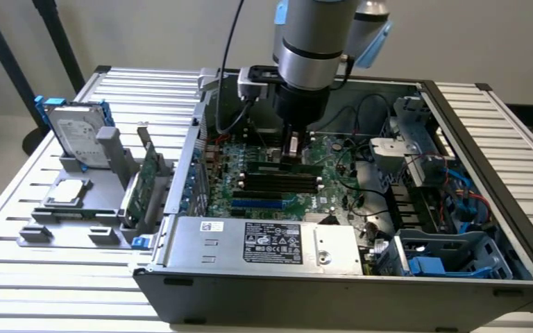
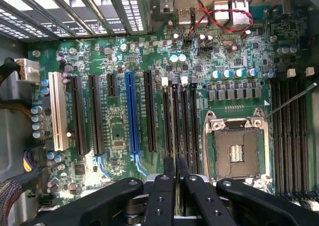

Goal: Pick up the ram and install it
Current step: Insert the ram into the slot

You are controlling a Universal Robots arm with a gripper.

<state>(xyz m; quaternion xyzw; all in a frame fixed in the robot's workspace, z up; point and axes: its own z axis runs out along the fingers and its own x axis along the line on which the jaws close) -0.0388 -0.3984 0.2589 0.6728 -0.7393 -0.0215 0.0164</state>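
The ram (image 1: 274, 167), a thin, narrow green circuit-board stick, stands on edge at the long black plastic memory slots (image 1: 280, 182). It is pinched between the nearly closed black fingers of the gripper (image 1: 293, 157). The slots sit on a green, component-studded motherboard (image 2: 117, 131) inside the open grey metal computer case (image 1: 341, 295), near a labelled metal power-supply box (image 1: 266, 243).

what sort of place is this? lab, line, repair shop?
Probably a robotics lab bench for PC assembly: an open computer case on a slatted metal table, a grey fixture holding a hard drive beside it, and a robot arm with its tool gripping the ram over the motherboard.
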